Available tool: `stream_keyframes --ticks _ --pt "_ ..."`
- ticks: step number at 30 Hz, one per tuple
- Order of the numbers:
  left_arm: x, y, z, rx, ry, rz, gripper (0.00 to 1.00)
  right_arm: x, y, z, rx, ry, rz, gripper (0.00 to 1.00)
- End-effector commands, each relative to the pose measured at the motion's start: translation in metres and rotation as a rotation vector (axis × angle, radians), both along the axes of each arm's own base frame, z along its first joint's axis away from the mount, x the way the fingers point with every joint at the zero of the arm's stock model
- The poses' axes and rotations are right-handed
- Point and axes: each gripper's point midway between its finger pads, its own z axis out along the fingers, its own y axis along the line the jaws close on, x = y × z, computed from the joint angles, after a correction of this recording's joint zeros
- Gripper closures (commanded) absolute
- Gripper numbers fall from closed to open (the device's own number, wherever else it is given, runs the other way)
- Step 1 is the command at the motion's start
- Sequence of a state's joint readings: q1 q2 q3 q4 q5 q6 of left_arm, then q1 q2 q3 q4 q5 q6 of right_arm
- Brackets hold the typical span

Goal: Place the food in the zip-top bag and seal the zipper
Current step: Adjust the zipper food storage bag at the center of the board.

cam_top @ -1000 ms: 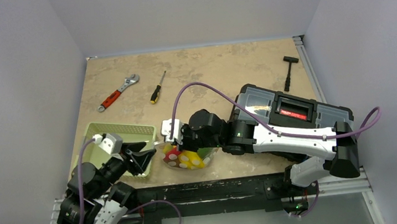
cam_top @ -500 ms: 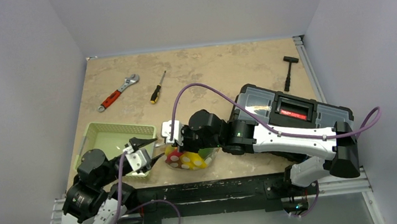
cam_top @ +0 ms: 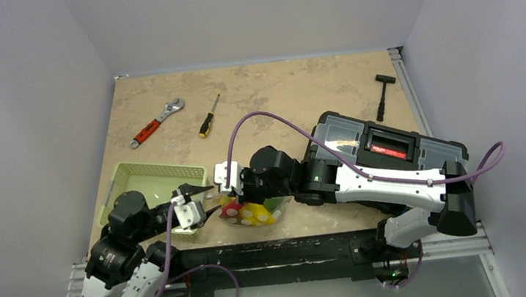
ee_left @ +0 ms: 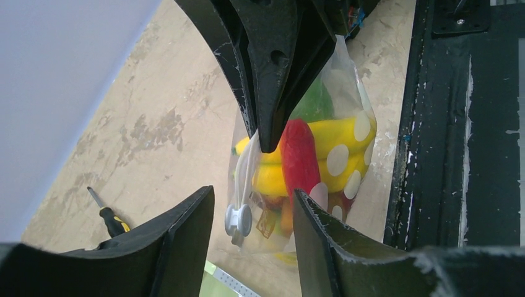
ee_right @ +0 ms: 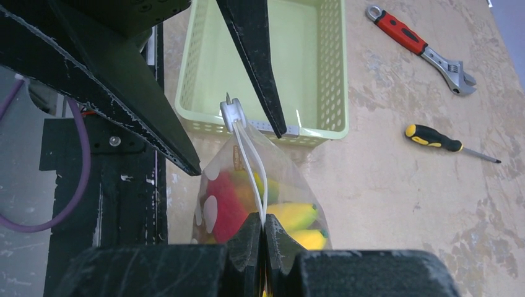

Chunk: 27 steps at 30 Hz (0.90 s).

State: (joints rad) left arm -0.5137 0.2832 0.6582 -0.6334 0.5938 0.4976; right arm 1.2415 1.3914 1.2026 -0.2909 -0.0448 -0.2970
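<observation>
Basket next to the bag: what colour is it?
Pale green mesh basket, clearest in the right wrist view.

Workshop bench (cam_top: pixel 291 90): toolbox (cam_top: pixel 385 147), wrench (cam_top: pixel 156 122), screwdriver (cam_top: pixel 209 117), hammer (cam_top: pixel 383 94).

Soft, even overhead light casts faint shadows, glare whitens the toolbox lid (cam_top: pixel 345 140) right of centre, and the left gripper's fingers (ee_left: pixel 179 247) blur at the bottom.
</observation>
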Motion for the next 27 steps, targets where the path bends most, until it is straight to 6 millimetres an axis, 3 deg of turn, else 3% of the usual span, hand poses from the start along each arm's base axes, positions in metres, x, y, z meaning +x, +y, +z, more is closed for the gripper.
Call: stream_keyframes --ticks 1,6,10,14,18,27 --pt "-0.002 0.001 0.013 -0.015 0.002 0.006 0.51 -0.001 0.002 0.033 0.067 -0.031 0.022 1.0" --pt "-0.002 0.007 0.022 -0.049 0.008 0.058 0.42 -0.002 0.001 0.032 0.062 -0.028 0.026 1.0" --pt "-0.004 0.011 0.029 -0.049 0.024 0.081 0.23 -0.003 0.002 0.033 0.062 -0.026 0.027 1.0" --pt "-0.005 0.01 0.029 -0.021 0.055 0.069 0.35 -0.002 0.003 0.03 0.052 -0.023 0.026 1.0" --pt "-0.008 0.008 0.024 0.009 0.085 0.04 0.54 -0.002 0.003 0.03 0.049 -0.022 0.027 1.0" --pt "-0.009 0.008 0.018 0.055 0.129 0.027 0.61 -0.003 0.001 0.033 0.054 -0.025 0.028 1.0"
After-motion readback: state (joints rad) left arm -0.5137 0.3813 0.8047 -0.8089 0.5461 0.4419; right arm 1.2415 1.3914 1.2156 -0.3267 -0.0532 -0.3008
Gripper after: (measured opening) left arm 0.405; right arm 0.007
